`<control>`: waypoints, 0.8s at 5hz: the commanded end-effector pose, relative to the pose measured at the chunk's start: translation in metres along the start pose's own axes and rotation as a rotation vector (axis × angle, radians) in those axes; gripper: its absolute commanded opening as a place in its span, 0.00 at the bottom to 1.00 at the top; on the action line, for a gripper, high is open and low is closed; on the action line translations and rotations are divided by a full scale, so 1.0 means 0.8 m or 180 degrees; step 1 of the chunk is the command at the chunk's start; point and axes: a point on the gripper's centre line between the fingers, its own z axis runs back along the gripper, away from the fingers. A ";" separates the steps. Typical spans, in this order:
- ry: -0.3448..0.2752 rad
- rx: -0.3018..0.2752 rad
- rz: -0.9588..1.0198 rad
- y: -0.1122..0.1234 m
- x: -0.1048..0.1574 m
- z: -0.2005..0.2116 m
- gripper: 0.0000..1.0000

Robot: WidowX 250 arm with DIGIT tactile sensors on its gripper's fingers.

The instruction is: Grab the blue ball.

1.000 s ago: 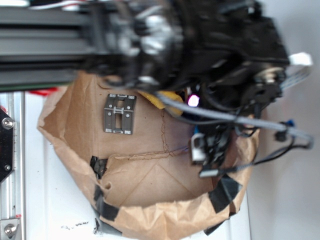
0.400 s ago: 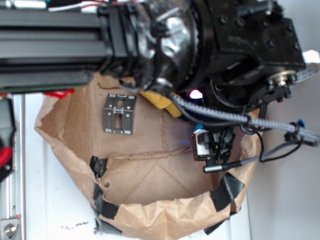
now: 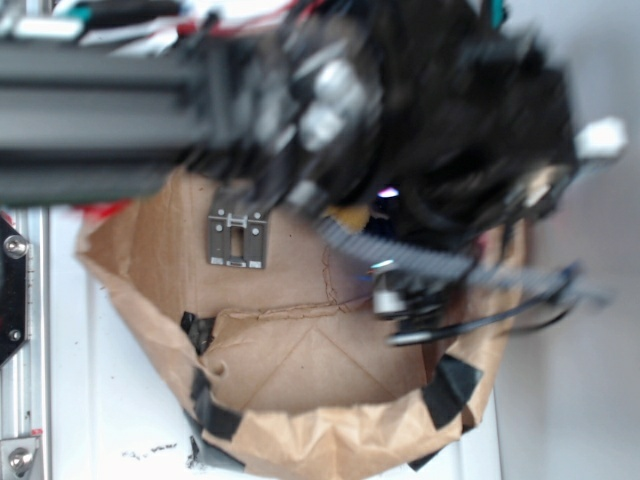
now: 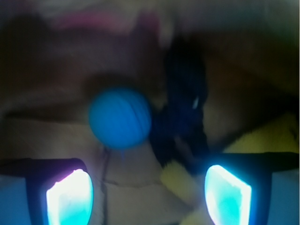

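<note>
exterior looks down from above over arm; wrist close, low, facing forward; both show brown paper bag.

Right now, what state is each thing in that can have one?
Round teal-blue ball: free, ungrasped, ahead of the hand.
Hand: open, empty.
Dark navy twisted rope: lying right of the ball.
Brown paper bag: open, rim rolled down and taped.
Grey metal bracket: lying flat.

Blurred. Blue ball just left of centre, on brown paper. Dark rope touching it at 3 o'clock. Yellow cloth at 4 o'clock. Hand spread wide, glowing fingertips at 7 and 5 o'clock, clear of ball.
</note>
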 end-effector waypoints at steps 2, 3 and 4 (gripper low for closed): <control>-0.0773 0.0565 -0.0742 -0.038 -0.017 0.027 1.00; -0.0698 0.0594 -0.0737 -0.034 -0.005 0.017 1.00; -0.0596 0.0494 -0.0732 -0.018 0.017 0.007 1.00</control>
